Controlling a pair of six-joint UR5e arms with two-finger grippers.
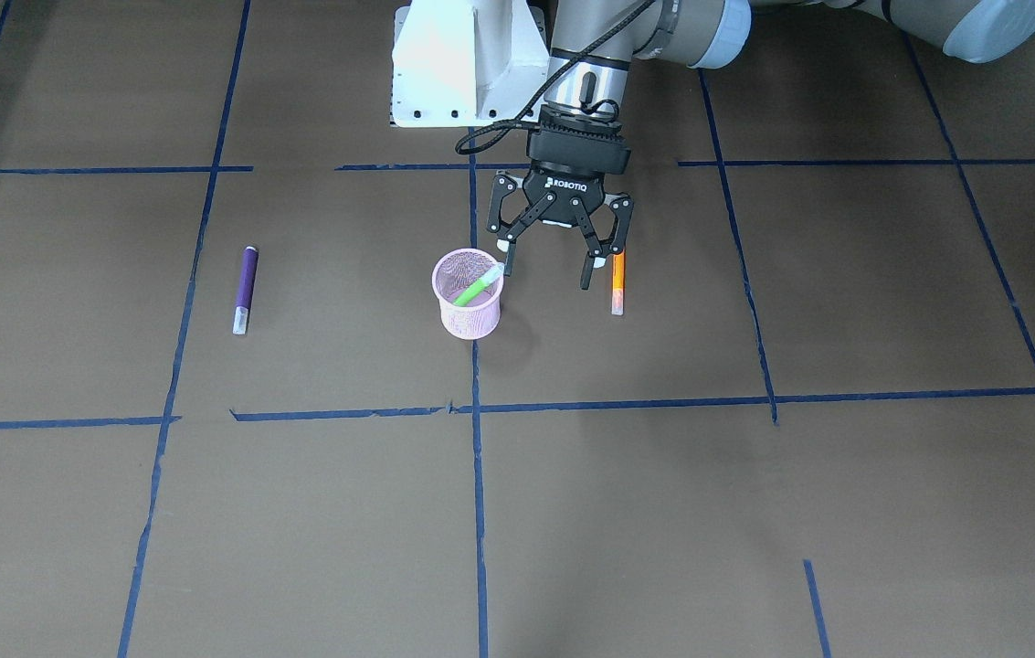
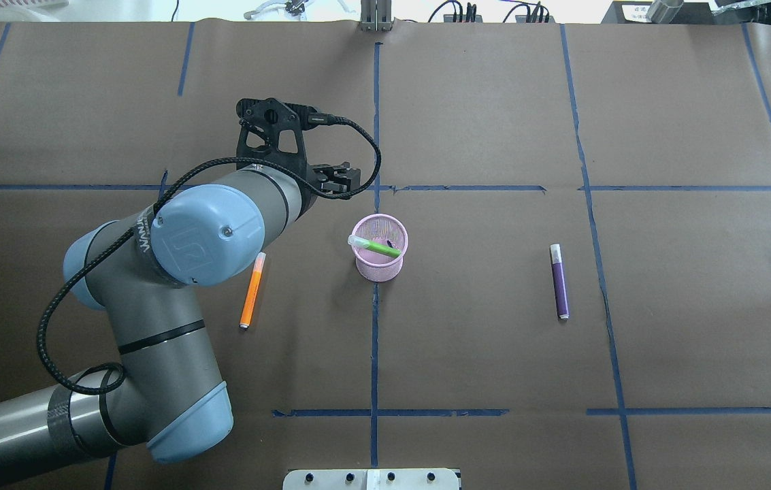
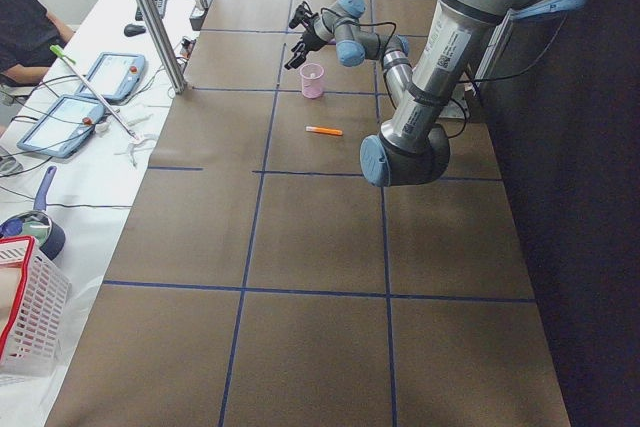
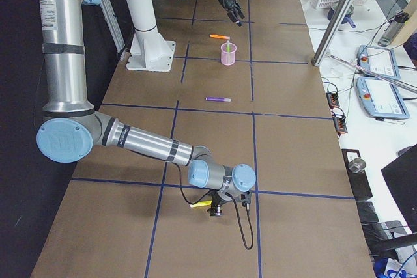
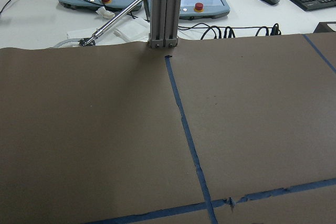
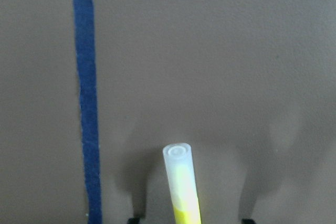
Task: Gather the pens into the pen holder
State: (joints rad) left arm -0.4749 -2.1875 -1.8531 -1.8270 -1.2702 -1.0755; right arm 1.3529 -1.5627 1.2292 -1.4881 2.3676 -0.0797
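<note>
Starting at the left of the overhead view, the left tool (image 1: 548,270) is seen with its jaws spread and nothing between them, hanging just beside the pen holder (image 2: 378,271). The orange pen (image 2: 252,291) lies flat on the table (image 2: 494,354) near it. If a descent is made off-centre, the round barrel could be rolled away or a finger driven into the paper. The holder stands free and looks light, so it could be tipped if its rim is clipped. The green pen (image 2: 378,246) is leaned inside with its cap over the rim, where it could be knocked out or could block the next pen. Further right, the purple pen (image 2: 560,286) lies well apart. The yellow pen (image 6: 181,182) is found far down the table, straddled by the parted fingers of the right tool (image 4: 215,210). Only their tips are shown, so contact cannot be judged. In the overhead view the left tool is partly hidden by its own arm.
</note>
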